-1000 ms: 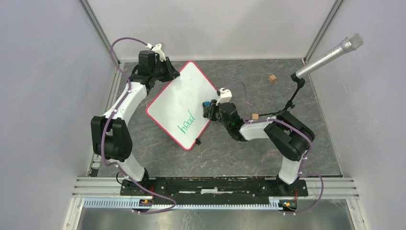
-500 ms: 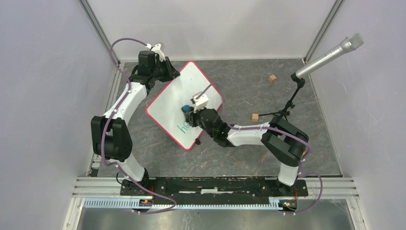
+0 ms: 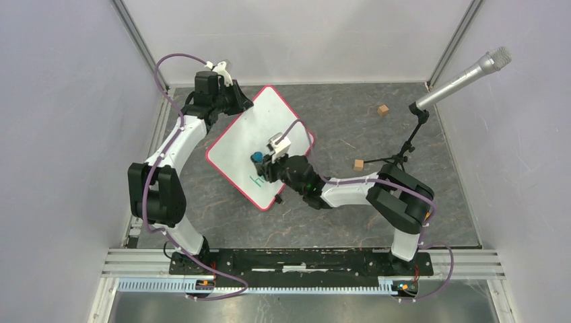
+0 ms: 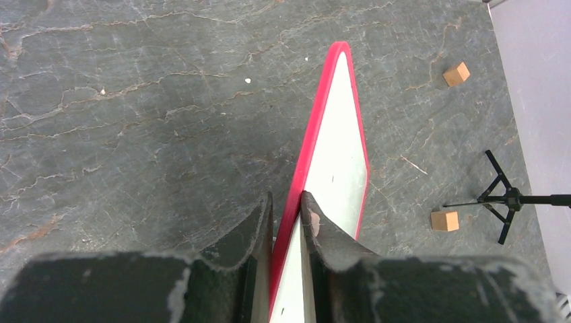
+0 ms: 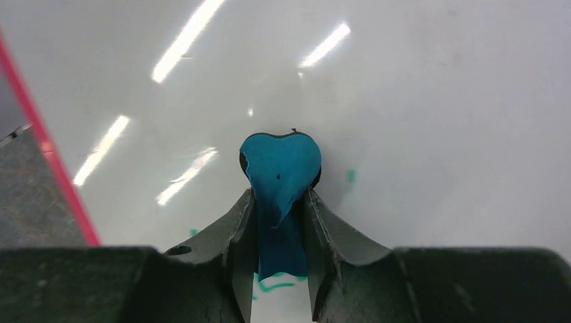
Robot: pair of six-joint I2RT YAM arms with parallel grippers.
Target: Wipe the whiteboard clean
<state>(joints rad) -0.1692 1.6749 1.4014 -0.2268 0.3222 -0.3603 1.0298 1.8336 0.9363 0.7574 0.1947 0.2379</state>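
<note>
The whiteboard [image 3: 242, 131], white with a red rim, lies tilted on the grey table, and a short green mark [image 3: 256, 180] shows near its lower corner. My left gripper [image 3: 237, 104] is shut on the board's far left rim [image 4: 316, 134], one finger on each face [image 4: 286, 198]. My right gripper [image 3: 261, 163] is shut on a blue eraser [image 5: 281, 165] and presses it against the board's white face [image 5: 417, 101]. Faint green strokes [image 5: 269, 286] show just below the eraser between the fingers.
Two small wooden cubes [image 3: 382, 110] [image 3: 359, 164] lie on the table right of the board. A microphone [image 3: 464, 75] on a black tripod stand [image 3: 407, 151] leans over the right side. Walls close in left, back and right.
My right gripper has swept the eraser leftward from the board's right edge across the green word. Most of the letters are hidden behind the gripper. The left arm has held still.
</note>
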